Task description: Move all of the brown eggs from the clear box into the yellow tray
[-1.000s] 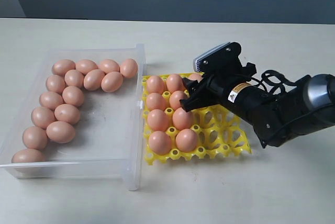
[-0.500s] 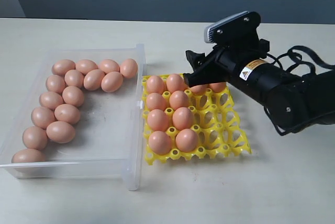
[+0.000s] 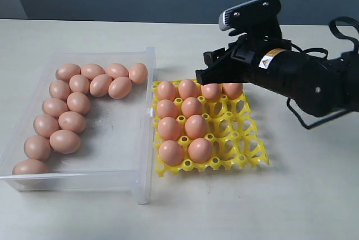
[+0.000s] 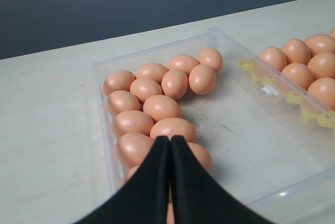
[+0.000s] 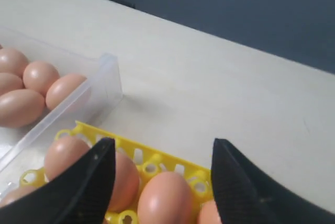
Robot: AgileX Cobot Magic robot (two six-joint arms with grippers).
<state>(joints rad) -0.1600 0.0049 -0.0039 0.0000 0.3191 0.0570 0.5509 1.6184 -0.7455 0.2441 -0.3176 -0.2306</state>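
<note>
Change: the right hand (image 3: 206, 67) has lifted clear of the yellow tray (image 3: 241, 144), its jaws apart and empty.
Meaning: the back row is full of brown eggs (image 3: 211, 91), so a drop-off looks finished.
Left hand (image 4: 169, 145): pinched closed, empty, short of the clear box (image 3: 143, 156).
Remaining: many eggs in the box on the desk (image 3: 280, 195); six cups free.

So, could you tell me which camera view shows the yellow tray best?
The exterior view: nearly the whole yellow tray shows. The right wrist view catches only one edge; the left wrist view, a strip beyond the clear box.
</note>
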